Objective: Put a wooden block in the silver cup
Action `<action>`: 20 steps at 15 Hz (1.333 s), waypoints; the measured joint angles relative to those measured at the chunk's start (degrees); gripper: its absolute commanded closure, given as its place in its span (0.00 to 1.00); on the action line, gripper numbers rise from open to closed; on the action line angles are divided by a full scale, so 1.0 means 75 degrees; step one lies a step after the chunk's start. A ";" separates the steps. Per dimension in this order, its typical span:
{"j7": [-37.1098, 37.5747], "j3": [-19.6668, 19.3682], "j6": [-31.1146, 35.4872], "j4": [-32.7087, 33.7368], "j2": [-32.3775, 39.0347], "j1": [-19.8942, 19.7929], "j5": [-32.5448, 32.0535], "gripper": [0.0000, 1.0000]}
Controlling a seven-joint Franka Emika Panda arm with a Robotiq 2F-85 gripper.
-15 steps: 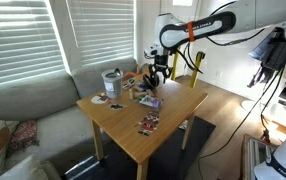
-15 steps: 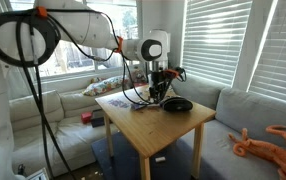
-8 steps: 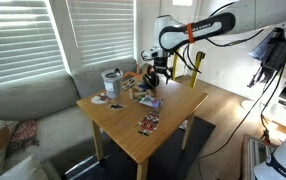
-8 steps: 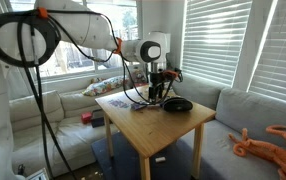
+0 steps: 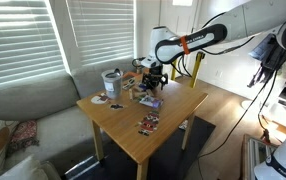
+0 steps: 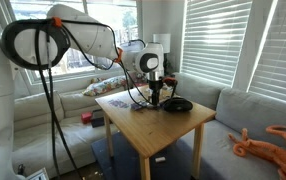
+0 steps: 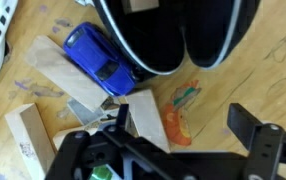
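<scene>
In an exterior view the gripper (image 5: pixel 151 88) is too small to read; one silver cup (image 5: pixel 111 80) stands well apart at its nine o'clock. In an exterior view one black case (image 6: pixel 177 104) sits at its three. Wrist view: jaws spread wide, one of several wooden blocks (image 7: pixel 148 122) between them; case cut off at twelve.

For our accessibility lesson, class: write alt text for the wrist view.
The open gripper hangs over a pale wooden block on a scribbled wooden table. A blue toy car lies beyond it, beside a black case at the top edge.
</scene>
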 measured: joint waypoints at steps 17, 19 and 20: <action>-0.0785 0.0125 0.0329 0.0134 0.0286 0.0012 0.0030 0.41; -0.0785 0.0107 0.0327 0.0113 0.0310 0.0000 0.0030 0.56; -0.0785 0.0099 0.0327 0.0110 0.0307 -0.0005 0.0029 0.62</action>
